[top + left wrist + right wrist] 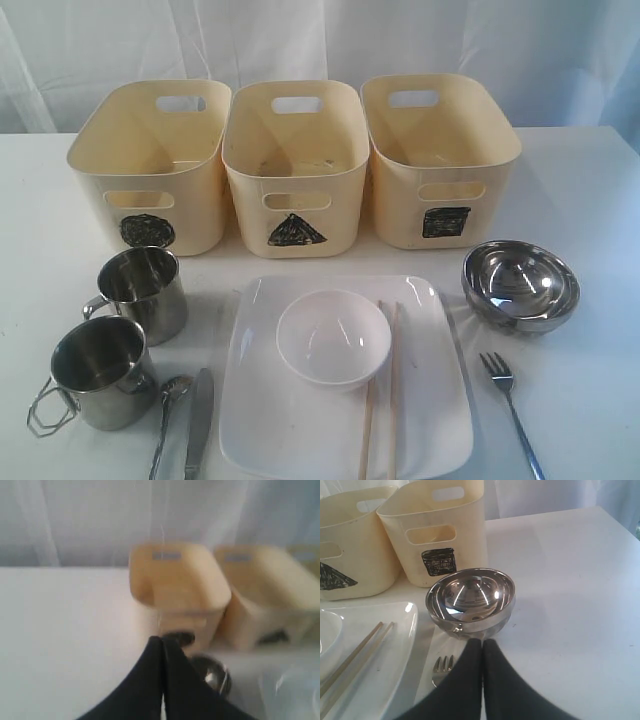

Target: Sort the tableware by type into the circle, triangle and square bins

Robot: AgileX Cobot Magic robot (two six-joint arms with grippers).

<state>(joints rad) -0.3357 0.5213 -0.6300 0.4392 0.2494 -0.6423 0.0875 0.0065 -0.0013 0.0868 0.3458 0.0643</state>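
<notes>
Your left wrist view is blurred; the fork (497,368) is partly hidden by the gripper in the right one. Left gripper (161,643) and right gripper (483,645) hover, jaws pressed together.

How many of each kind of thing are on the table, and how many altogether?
Bins: 3 (circle bin, triangle bin, square bin)
Mugs: 2 (back mug, front mug)
Bowls: 2 (steel bowl, white bowl)
Plate: 1
Chopsticks: 1 pair
Spoon: 1
Knife: 1
Fork: 1
Total: 12
</notes>
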